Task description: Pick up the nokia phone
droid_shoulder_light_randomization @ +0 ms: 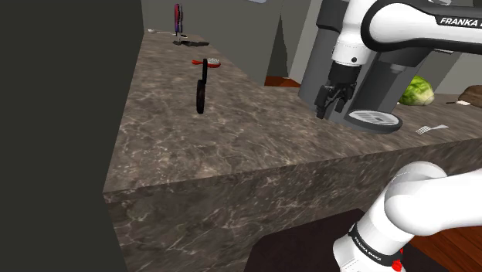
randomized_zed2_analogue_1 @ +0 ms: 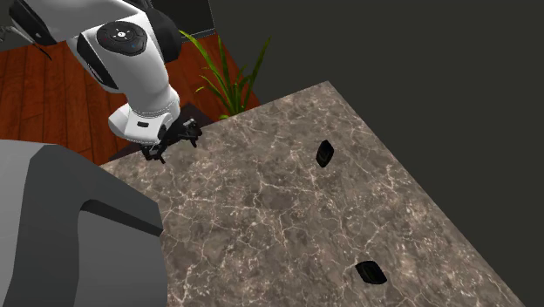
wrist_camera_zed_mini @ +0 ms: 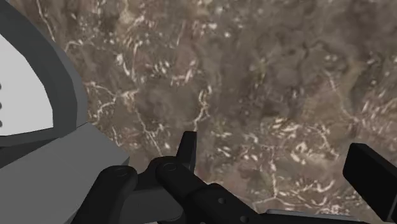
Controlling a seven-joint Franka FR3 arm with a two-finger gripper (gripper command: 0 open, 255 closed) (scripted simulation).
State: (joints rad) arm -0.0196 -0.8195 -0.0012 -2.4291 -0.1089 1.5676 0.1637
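Nokia phone [droid_shoulder_light_randomization: 201, 86], a thin black slab, stands on edge on the marbled brown table [droid_shoulder_light_randomization: 255, 147] in the shoulder view. It is well apart from the claw [droid_shoulder_light_randomization: 327, 104], out beyond it and away from the arm's stand. The claw hangs low over the table with its fingers pointing down, probably so it can travel across the top toward the phone. Close beside the claw are a grey box-like unit [droid_shoulder_light_randomization: 382, 83] and a round white-topped disc [droid_shoulder_light_randomization: 374, 118]. Behind the claw lie a fork [droid_shoulder_light_randomization: 431, 129] and a green lettuce [droid_shoulder_light_randomization: 418, 91]. A small red-and-white thing [droid_shoulder_light_randomization: 210, 62] lies past the phone. None of these sits between claw and phone.

In the second exterior view the phone [randomized_zed2_analogue_1: 324, 153] sits across bare table [randomized_zed2_analogue_1: 261, 218] from the claw [randomized_zed2_analogue_1: 173, 144]. A second dark thing [randomized_zed2_analogue_1: 372, 273] lies farther from the claw; I cannot tell what it is. The grey unit [randomized_zed2_analogue_1: 70, 218] bulks just beside the claw, and a green plant [randomized_zed2_analogue_1: 228, 74] rises off the table behind it.

In the wrist view the claw [wrist_camera_zed_mini: 275, 153] is open: its black fingers [wrist_camera_zed_mini: 186, 147] stand apart with only table [wrist_camera_zed_mini: 254, 76] between them. The grey unit [wrist_camera_zed_mini: 63, 102] is close beside one finger, which I judge the one thing to clear when swinging out
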